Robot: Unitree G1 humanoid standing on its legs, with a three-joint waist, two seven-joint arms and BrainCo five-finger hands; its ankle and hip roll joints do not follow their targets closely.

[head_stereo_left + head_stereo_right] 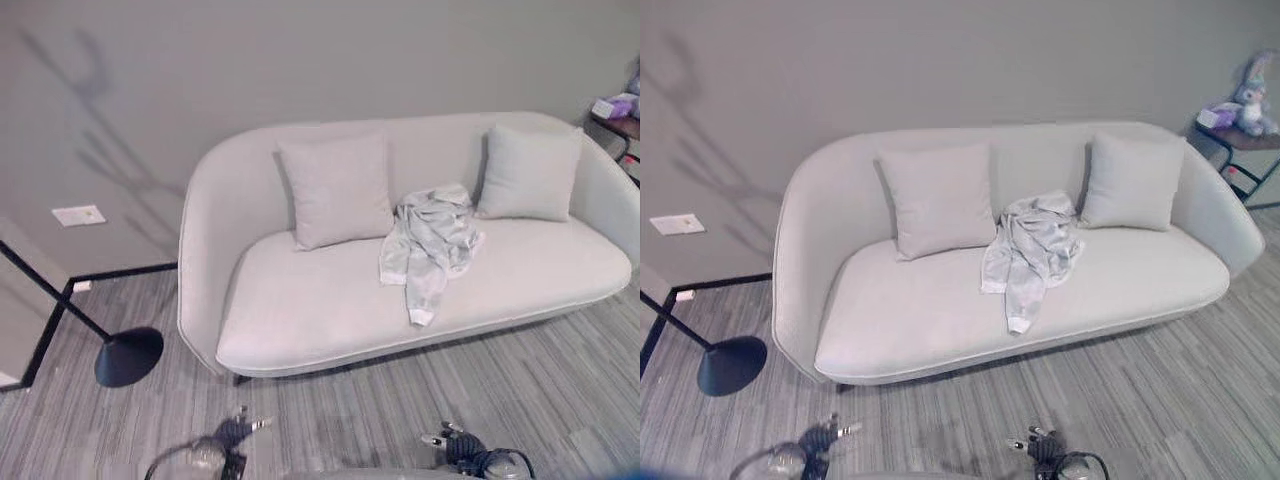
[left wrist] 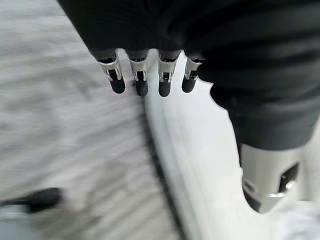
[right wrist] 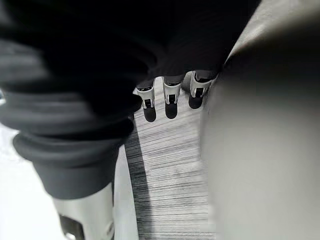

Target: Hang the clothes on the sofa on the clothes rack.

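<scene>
The garment point(image 1: 430, 245), a pale grey top, lies crumpled on the sofa point(image 1: 300, 320) seat, a little toward three o'clock of the seat's middle. Its upper part is bunched against the backrest in the gap between the two cushions, and one sleeve trails toward six o'clock, almost to the seat's front edge. It looks dropped there, not laid out, so it offers loose folds to catch hold of, though no flat edge.

The left cushion point(image 1: 338, 190) leans at about eleven o'clock of the garment and the right cushion point(image 1: 528, 172) at about two o'clock, both propped upright against the backrest. The dark round base and slanted pole of what is probably the clothes rack point(image 1: 128, 355) stand on the floor at nine o'clock of the sofa, well apart from the garment.

Both hands hang low, well short of the sofa. The left hand point(image 2: 145, 75) points down over the floor with its fingers point(image 2: 141, 82) straight and released, holding nothing. The right hand point(image 3: 170, 95) hangs likewise with its fingers point(image 3: 171, 102) relaxed and empty. The task has not begun: the robot must close in on the sofa first.
</scene>
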